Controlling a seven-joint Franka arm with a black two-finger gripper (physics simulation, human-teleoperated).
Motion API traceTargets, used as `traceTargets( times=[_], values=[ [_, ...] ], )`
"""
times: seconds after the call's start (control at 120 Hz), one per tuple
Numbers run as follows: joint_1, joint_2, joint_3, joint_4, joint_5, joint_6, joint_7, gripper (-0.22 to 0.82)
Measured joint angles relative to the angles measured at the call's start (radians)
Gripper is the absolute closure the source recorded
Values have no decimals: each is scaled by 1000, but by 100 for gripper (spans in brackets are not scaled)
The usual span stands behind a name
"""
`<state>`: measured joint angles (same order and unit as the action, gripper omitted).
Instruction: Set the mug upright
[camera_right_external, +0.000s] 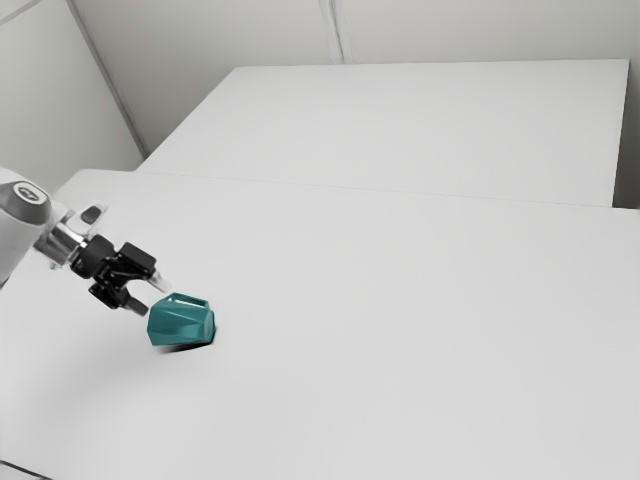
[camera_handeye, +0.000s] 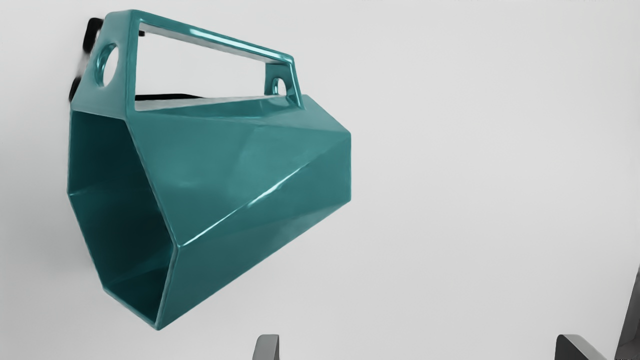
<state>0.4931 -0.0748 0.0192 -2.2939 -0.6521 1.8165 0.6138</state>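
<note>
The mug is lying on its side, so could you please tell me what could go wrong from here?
The mug isn't between the fingers of the open gripper, so closing now would probably miss it. Its slanted faces might slip or twist in a grip. The jutting handle could catch a finger.

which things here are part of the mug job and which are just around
Part of the job:
- teal faceted mug, lying on its side
- black two-finger gripper, open beside it

Just around:
- white table, only the surface under the mug
- pale wall, background
</note>
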Motion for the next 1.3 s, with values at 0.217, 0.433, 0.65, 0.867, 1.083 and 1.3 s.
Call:
traceTargets(
  times=[0.217, 0.433, 0.65, 0.867, 1.083, 1.3],
  values=[
    [91, 91, -1, 34, -50, -17, 149, 0],
    [100, 151, 0, 47, -116, -26, 257, 0],
    [71, 235, -1, 75, -194, -25, 344, 0],
    [74, 244, -2, 65, -220, -44, 408, 21],
    [74, 235, -4, 62, -224, -71, 462, 56],
    [75, 233, -8, 63, -245, -80, 513, 72]
  ],
)
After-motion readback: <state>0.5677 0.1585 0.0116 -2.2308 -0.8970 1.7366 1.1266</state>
